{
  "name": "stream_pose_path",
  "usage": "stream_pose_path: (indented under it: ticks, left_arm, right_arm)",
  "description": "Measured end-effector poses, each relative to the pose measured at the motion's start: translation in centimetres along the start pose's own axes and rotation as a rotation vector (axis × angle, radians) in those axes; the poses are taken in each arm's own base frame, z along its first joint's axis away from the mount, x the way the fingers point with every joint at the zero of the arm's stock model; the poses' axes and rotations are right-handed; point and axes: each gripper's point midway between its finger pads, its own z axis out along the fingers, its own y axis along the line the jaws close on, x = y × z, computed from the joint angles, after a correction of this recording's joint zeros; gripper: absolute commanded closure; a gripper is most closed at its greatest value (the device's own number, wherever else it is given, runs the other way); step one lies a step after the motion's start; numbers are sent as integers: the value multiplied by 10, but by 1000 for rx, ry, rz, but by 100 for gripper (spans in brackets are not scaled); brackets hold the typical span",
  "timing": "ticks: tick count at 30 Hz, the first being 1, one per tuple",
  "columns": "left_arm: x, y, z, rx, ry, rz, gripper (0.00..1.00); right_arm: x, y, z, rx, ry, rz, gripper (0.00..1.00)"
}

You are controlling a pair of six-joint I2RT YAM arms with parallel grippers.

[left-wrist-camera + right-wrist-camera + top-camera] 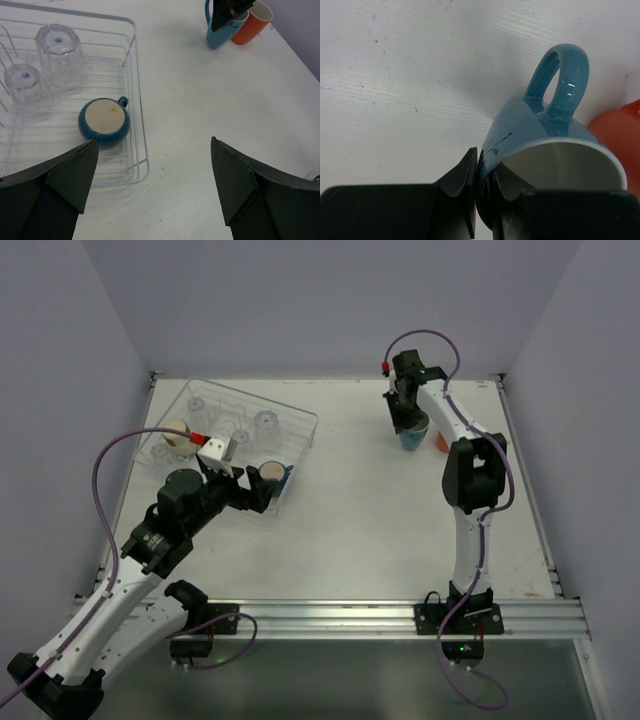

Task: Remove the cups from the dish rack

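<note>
The clear dish rack (300, 425) lies at the table's left. It holds a cream cup (176, 435), clear tumblers (265, 423) and an upside-down dark blue handled cup (270, 475). In the left wrist view the dark blue cup (104, 121) sits in the rack's near corner, with two tumblers (59, 49) behind it. My left gripper (154, 142) is open and empty, over the rack's near right corner. My right gripper (485, 175) is shut on the wall of the light blue mug (545, 130), one finger inside, upright at the far right beside the orange cup (620, 125).
The light blue mug (413, 435) and orange cup (440, 443) stand close together near the table's far right edge. White tabletop (370, 520) lies between the rack and the right arm. Purple walls enclose the table.
</note>
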Motion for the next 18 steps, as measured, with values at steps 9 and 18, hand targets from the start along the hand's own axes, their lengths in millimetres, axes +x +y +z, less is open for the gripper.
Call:
stream_pose_path:
  ticks: [9, 18]
  left_arm:
    - [7, 5, 7, -23, 31, 4, 0]
    - [13, 11, 12, -57, 53, 5, 0]
  right_arm:
    - [-3, -3, 6, -3, -18, -3, 94]
    - [0, -6, 11, -14, -12, 6, 73]
